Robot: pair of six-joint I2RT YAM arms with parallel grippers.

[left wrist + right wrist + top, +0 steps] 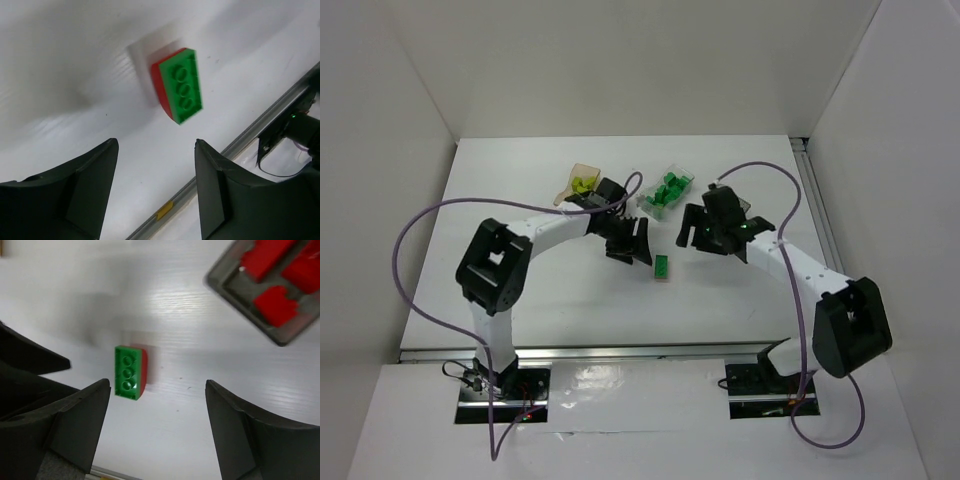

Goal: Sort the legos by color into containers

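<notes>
green-over-red lego (131, 372), white table (175, 320)

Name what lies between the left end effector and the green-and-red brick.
Nothing but bare white table lies between the left end effector and the green-and-red brick; the left wrist view shows this.

Green brick (127, 372) stacked on red brick (144, 367), studs down; amber tub (578, 170) holds lime bricks (582, 185).

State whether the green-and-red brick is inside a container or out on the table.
Out: the green-and-red brick lies on the table, with bare white surface all around it in both wrist views.
</notes>
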